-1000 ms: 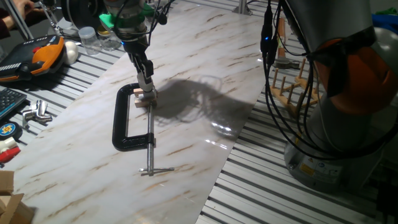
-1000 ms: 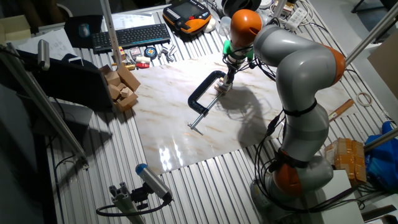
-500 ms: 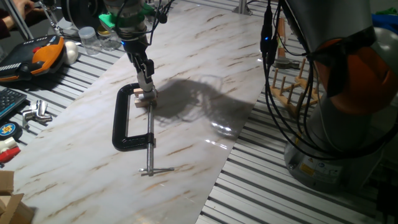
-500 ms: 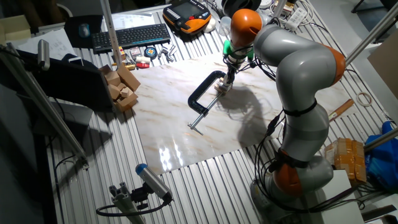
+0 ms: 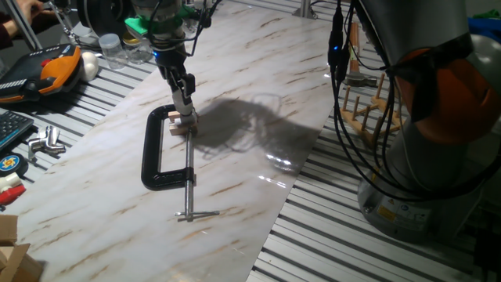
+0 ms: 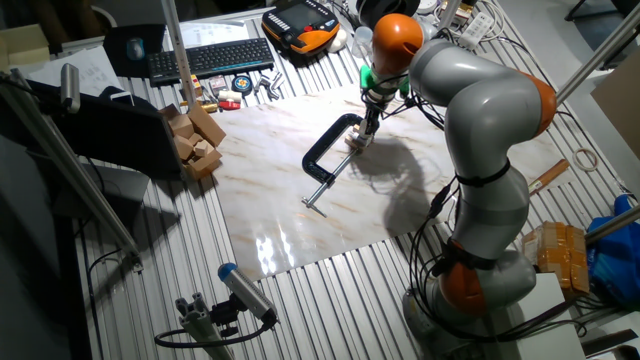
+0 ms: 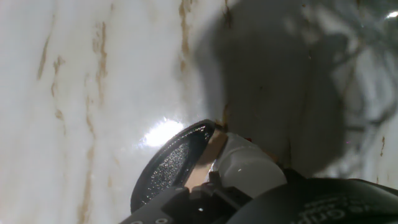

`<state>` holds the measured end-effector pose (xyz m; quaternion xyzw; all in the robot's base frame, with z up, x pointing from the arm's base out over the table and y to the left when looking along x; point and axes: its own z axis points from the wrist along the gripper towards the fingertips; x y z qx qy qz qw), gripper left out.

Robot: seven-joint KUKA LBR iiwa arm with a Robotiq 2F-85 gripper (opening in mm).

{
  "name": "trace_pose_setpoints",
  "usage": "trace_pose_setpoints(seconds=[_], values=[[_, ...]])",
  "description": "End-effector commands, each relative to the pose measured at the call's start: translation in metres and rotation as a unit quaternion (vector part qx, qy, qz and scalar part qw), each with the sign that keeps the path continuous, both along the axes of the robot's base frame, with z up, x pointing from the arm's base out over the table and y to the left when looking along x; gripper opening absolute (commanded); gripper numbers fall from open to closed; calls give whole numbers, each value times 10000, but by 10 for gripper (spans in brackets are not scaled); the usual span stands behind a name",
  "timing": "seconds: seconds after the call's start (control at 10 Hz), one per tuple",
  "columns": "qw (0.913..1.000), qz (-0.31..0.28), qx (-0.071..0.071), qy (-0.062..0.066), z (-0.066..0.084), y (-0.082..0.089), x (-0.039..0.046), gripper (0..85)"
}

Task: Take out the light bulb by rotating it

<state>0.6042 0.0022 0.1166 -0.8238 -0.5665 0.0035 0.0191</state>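
The light bulb (image 7: 247, 167) is a small frosted white round shape in the hand view, sitting on a small wooden block (image 5: 177, 127). That block is pinned between the pads of a black C-clamp (image 5: 155, 157) lying on the marble board (image 5: 235, 86). My gripper (image 5: 186, 112) reaches down onto the block from above, its narrow fingers closed around the bulb (image 5: 187, 117). From the other side the gripper (image 6: 359, 137) stands at the clamp's (image 6: 322, 158) far end. The bulb's screw base is hidden.
An orange-and-black tool (image 5: 48, 70) with a white ball (image 5: 91, 64) and clear jars (image 5: 114, 48) lie at the back left. A wooden peg rack (image 5: 365, 100) stands right of the board. Loose wooden blocks (image 6: 196, 140) and a keyboard (image 6: 210, 58) sit beyond the board.
The cables at the wrist shift slightly, as if the hand has turned a little. The gripper stays on the bulb, and the clamp and block have not moved.
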Motion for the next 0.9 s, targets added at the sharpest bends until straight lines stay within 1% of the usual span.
trace_pose_setpoints(seconds=[0.0, 0.2, 0.3, 0.8], values=[[10000, 63, 9, -2, -3, 0, 1, 0], [9997, 263, 23, 0, -10, 2, 2, 0], [9995, 316, 39, -25, -19, 2, 4, 0], [9984, 568, 53, -33, 15, 11, 10, 0]])
